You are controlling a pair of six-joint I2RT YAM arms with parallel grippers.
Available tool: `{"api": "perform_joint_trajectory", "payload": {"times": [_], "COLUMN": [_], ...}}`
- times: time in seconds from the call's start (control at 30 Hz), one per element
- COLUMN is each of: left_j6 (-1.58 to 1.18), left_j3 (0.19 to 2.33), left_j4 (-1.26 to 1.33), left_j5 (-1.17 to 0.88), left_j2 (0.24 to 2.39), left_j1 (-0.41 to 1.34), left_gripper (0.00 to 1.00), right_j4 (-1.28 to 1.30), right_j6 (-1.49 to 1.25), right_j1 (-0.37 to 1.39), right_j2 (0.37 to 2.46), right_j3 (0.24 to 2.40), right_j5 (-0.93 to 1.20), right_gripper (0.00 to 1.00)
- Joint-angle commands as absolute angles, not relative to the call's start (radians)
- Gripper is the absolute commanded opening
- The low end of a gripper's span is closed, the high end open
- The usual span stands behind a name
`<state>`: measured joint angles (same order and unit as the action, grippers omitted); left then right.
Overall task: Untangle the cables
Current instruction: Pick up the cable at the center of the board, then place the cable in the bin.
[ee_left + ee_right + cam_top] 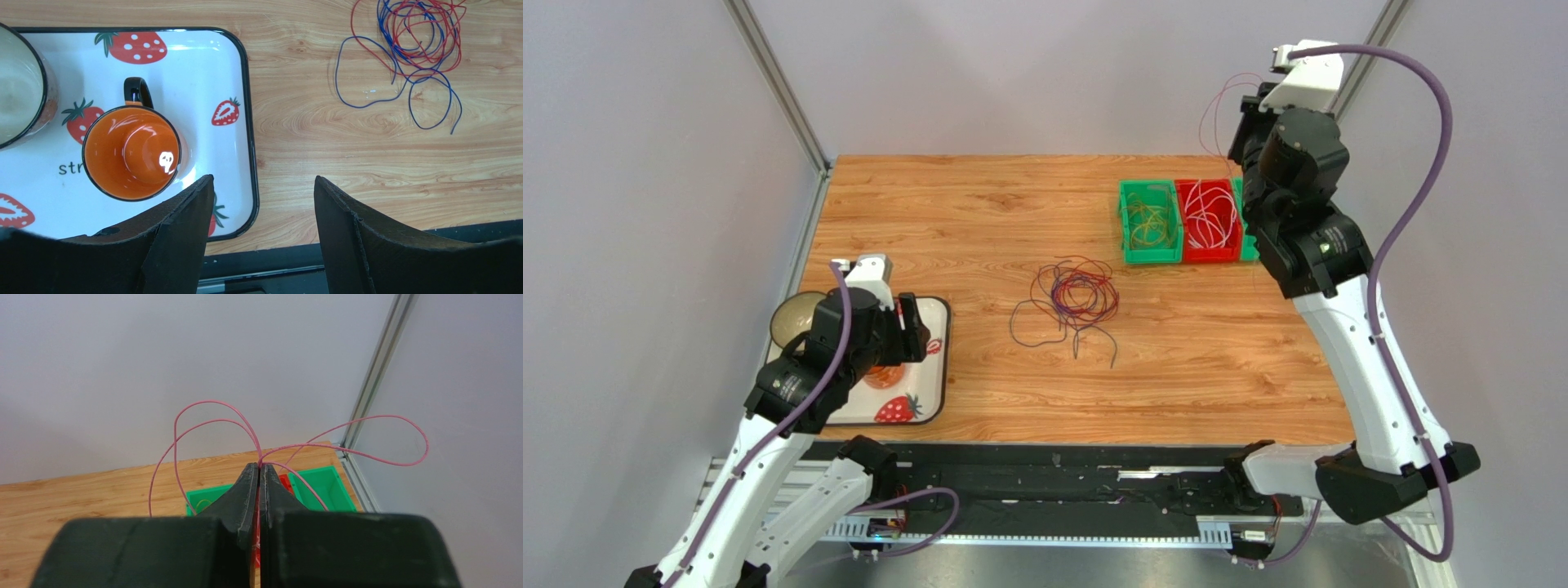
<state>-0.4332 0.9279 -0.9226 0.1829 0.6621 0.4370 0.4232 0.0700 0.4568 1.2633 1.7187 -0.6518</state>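
Note:
A loose tangle of red and blue cables (1073,298) lies in the middle of the wooden table, and it shows at the top right of the left wrist view as cables (412,46). My right gripper (259,467) is raised high over the bins at the back right, shut on a thin pink cable (202,413) whose loops spring up and out from the fingertips; in the top view the pink cable (1220,108) shows left of the raised wrist. My left gripper (264,184) hangs open over the near corner of the strawberry tray (245,92), holding nothing.
A green bin (1150,222) holds yellowish cables, a red bin (1209,221) holds white ones, and another green bin (322,489) sits to their right. The tray carries an orange mug (131,153) and a bowl (18,86). Grey walls enclose the table.

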Motion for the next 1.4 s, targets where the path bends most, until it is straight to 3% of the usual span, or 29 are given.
{"api": "perform_joint_trajectory", "payload": {"times": [0.0, 0.3, 0.87, 1.37], "left_j6": [-0.433, -0.428, -0.426, -0.428], "left_j3": [0.925, 0.925, 0.925, 0.925], "left_j4": [-0.881, -0.876, -0.874, -0.877], "left_j5": [0.155, 0.141, 0.146, 0.149], "left_j2": [0.664, 0.676, 0.703, 0.716], "left_j1": [0.433, 0.433, 0.433, 0.433], "left_gripper": [0.68, 0.67, 0.66, 0.66], "right_j4": [0.423, 0.416, 0.414, 0.336], "right_j6": [0.011, -0.046, -0.028, -0.110], "right_j1": [0.319, 0.147, 0.016, -0.107], "right_j2": [1.291, 1.422, 1.732, 1.903], "right_j3": [1.801, 1.910, 2.298, 2.376], "right_j5": [-0.560, -0.469, -0.384, -0.275], "right_gripper": [0.00, 0.00, 0.00, 0.00]}}
